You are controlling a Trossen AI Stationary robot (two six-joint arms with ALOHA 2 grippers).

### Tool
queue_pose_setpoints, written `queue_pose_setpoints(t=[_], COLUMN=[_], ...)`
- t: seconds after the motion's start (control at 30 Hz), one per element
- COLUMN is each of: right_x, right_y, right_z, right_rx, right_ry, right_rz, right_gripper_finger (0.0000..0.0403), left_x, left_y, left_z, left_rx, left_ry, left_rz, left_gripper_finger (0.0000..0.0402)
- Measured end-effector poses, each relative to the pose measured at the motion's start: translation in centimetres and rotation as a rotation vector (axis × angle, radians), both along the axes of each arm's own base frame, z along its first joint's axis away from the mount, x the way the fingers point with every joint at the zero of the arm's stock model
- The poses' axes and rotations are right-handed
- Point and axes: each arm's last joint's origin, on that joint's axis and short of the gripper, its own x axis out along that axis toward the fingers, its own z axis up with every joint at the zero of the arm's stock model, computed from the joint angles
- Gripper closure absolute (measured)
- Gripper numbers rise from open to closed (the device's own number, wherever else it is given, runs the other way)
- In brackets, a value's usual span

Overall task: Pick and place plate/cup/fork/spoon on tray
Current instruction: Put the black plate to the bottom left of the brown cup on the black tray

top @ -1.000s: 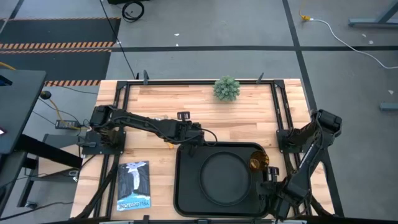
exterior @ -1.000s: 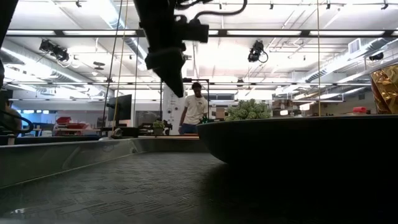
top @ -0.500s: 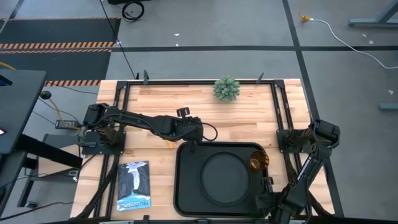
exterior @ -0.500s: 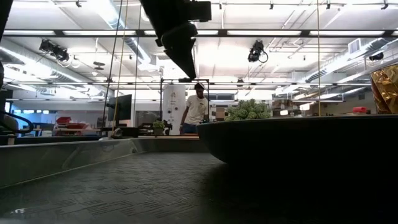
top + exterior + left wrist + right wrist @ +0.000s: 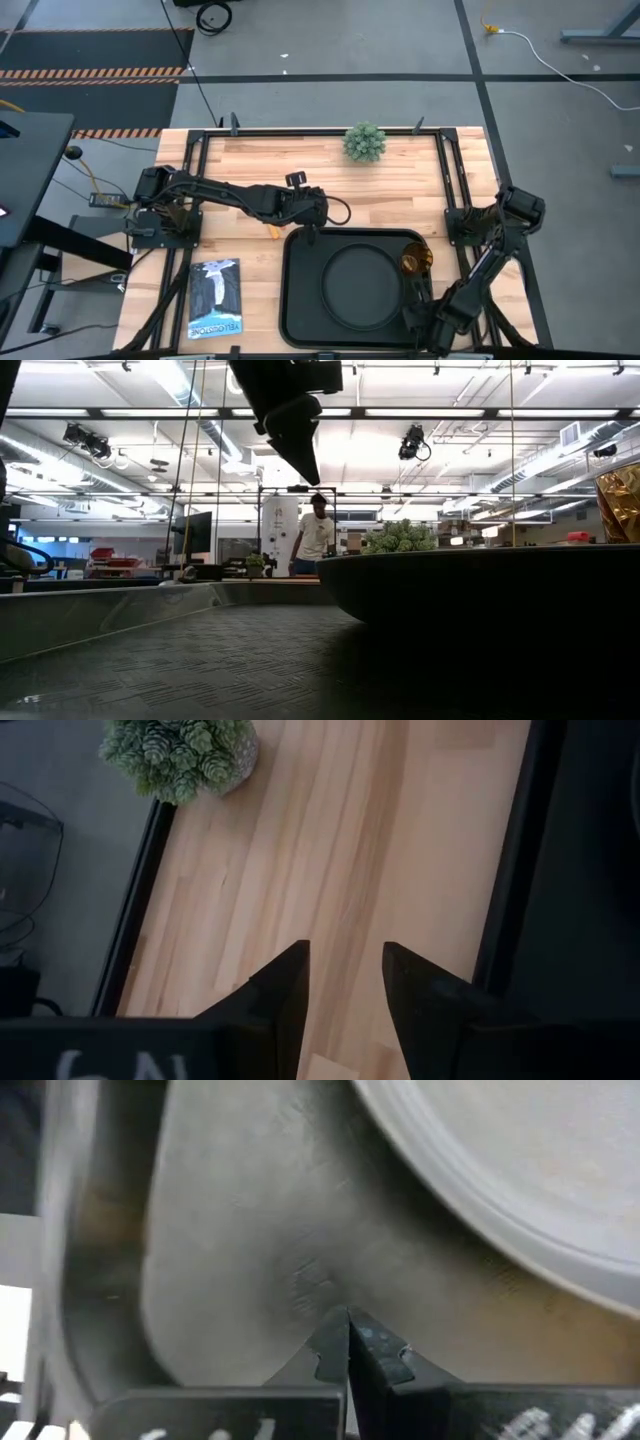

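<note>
Black tray [image 5: 300, 300] from above holds the plate [image 5: 360, 285] and cup [image 5: 412, 261]; the left gripper [image 5: 311, 233] hangs at its far rim. Left wrist: 2 fingers [image 5: 283, 988] spread, empty. Right wrist: right gripper [image 5: 348, 1342] pressed together beside the plate's rim [image 5: 480, 1200]

Wooden table [image 5: 250, 160] with several things on it.
Beside the left gripper [image 5: 310, 232] lies the black tray [image 5: 297, 300]; a small plant [image 5: 365, 142] stands beyond, a booklet [image 5: 215, 297] to the left.
</note>
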Motion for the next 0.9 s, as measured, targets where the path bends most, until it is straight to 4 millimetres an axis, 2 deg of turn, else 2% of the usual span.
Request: queue_pose_setpoints(t=[0.43,0.6,0.9], right_x=[1.4,1.6,1.4], right_y=[-1.8,-2.5,-2.5], right_z=[-0.6,0.2,1.8], right_rx=[0.003,0.039,0.124], right_ry=[0.055,0.083,0.066], right_rz=[0.036,0.002,-0.021], right_gripper_finger=[0.0398,0.0398,0.0398], left_x=[0.0,0.0,0.1], left_y=[0.0,0.0,0.0], left_z=[0.0,0.0,0.0], left_rx=[0.0,0.0,0.007], left_ry=[-0.004,-0.004,0.002], left_rz=[0.0,-0.001,-0.012], left_gripper_finger=[0.0265,0.0265,0.0265])
